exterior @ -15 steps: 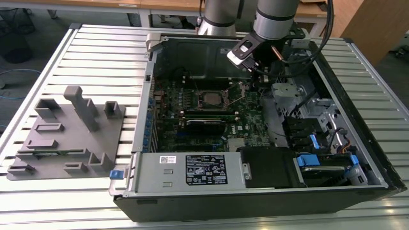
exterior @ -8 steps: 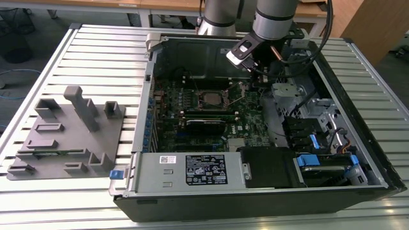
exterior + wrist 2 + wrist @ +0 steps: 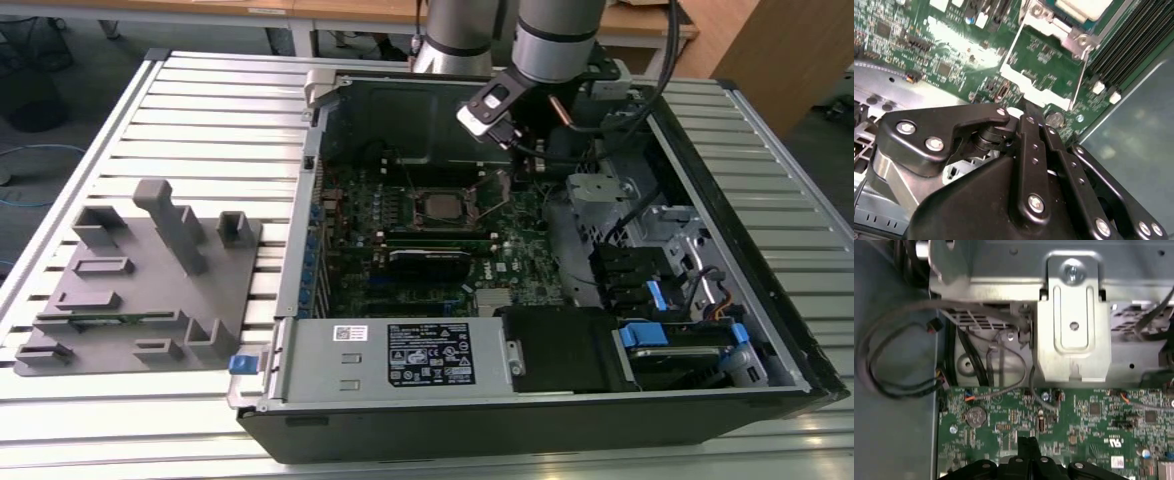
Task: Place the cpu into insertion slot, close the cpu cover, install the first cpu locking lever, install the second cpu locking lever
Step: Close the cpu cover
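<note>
The cpu (image 3: 438,205) lies flat in its socket on the green motherboard of the open computer case, silver top up; its pale corner (image 3: 1085,7) shows in the second wrist view. The cpu cover (image 3: 1035,89), a thin silver frame, is swung open away from the socket, and green board shows through its window. Thin wire levers run along its sides. My gripper (image 3: 523,160) hangs inside the case to the exterior view's right of the socket. Its black fingers are shut together, with the tip (image 3: 1026,114) just beside the cover's free edge. That tip (image 3: 1027,442) hovers over the board.
A grey fixture block (image 3: 134,280) sits on the slatted table at the exterior view's left. Inside the case are a power supply (image 3: 400,355), drive bays (image 3: 667,290), memory sticks (image 3: 1124,45), loose black cables (image 3: 894,355), a metal bracket (image 3: 1074,325) and a coin cell (image 3: 975,416).
</note>
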Available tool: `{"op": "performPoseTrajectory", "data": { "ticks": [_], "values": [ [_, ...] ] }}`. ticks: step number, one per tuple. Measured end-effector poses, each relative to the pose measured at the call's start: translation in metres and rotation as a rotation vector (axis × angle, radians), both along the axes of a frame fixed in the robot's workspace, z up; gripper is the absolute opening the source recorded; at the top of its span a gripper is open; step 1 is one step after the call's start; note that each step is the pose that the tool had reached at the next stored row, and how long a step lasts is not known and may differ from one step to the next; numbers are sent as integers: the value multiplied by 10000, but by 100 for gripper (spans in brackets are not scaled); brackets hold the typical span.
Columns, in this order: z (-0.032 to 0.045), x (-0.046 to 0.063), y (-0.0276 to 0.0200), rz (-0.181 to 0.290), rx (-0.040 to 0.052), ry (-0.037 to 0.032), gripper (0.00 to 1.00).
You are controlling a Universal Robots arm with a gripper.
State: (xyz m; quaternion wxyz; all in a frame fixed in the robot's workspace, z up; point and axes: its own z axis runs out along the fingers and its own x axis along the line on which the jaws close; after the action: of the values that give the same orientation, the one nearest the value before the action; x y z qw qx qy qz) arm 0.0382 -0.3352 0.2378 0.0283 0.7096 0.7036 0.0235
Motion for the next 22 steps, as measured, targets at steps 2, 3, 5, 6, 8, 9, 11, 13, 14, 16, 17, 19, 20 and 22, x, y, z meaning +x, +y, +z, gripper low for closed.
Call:
{"op": "performPoseTrajectory", "data": {
  "ticks": [2, 3, 5, 6, 8, 9, 11, 13, 14, 16, 17, 19, 20, 22],
  "values": [
    [0, -59, 2, 0, -1, -30, 10],
    [-1, -93, 3, 0, 1, -46, 10],
    [-1, -170, 10, 0, 0, -76, 10],
    [-2, -209, 14, 1, 0, -92, 10],
    [-3, -283, 23, 0, 1, -123, 10],
    [-3, -318, 29, 1, 1, -135, 10],
    [-4, -393, 41, 0, 0, -154, 10],
    [-5, -463, 49, -1, -1, -171, 10],
    [-7, -494, 52, 0, 0, -179, 10],
    [-10, -549, 58, -2, 2, -193, 10],
    [-10, -575, 60, -1, 0, -197, 10],
    [-13, -625, 66, -1, -1, -205, 10],
    [-14, -649, 69, -2, -2, -208, 10],
    [-17, -694, 73, 0, -2, -215, 10]
  ]
}}
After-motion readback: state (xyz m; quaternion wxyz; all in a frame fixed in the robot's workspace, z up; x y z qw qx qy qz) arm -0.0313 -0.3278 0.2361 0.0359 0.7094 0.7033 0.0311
